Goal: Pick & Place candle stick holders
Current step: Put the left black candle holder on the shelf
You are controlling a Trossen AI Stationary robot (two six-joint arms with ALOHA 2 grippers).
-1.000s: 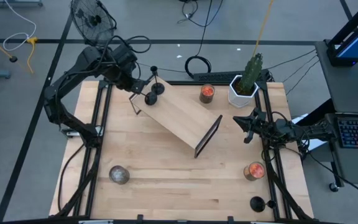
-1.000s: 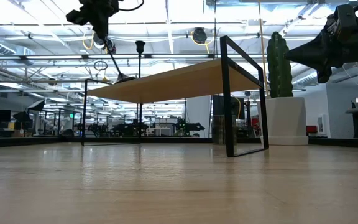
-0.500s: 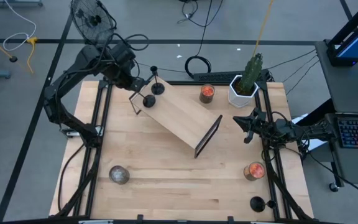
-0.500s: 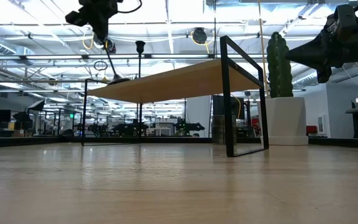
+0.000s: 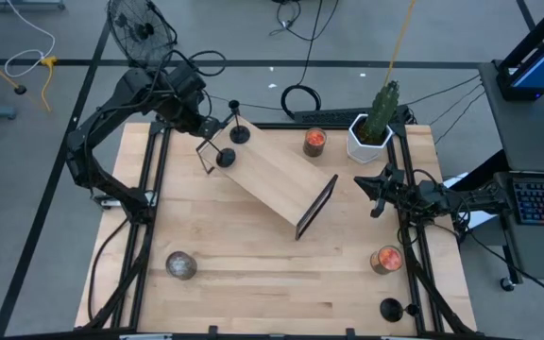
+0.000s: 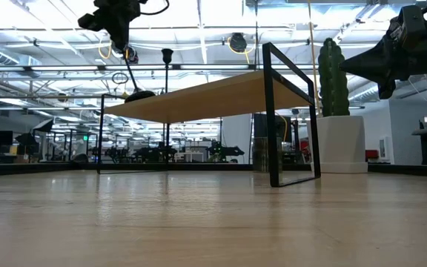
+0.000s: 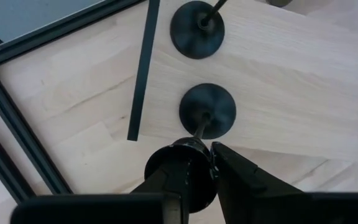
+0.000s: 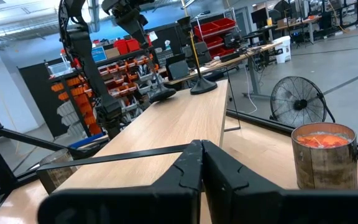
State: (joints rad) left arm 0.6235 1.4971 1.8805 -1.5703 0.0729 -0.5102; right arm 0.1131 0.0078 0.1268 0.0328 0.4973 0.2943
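With the candle stick holder [image 7: 207, 111] standing on the wooden shelf [image 5: 272, 175] at the end nearest the left arm, just beside a second holder [image 7: 196, 29], best to spread the left tool [image 7: 211, 168] fully and lift straight up along the stem, clear of its top, without nudging either base. No telling whether that tool, narrow about the stem's top, grips it or merely flanks it; right tool [image 5: 378, 189] pinched empty at the worktop's [image 5: 253, 274] right edge. Hard to judge in the low view: the disc's seating on the board, seen only edge-on.
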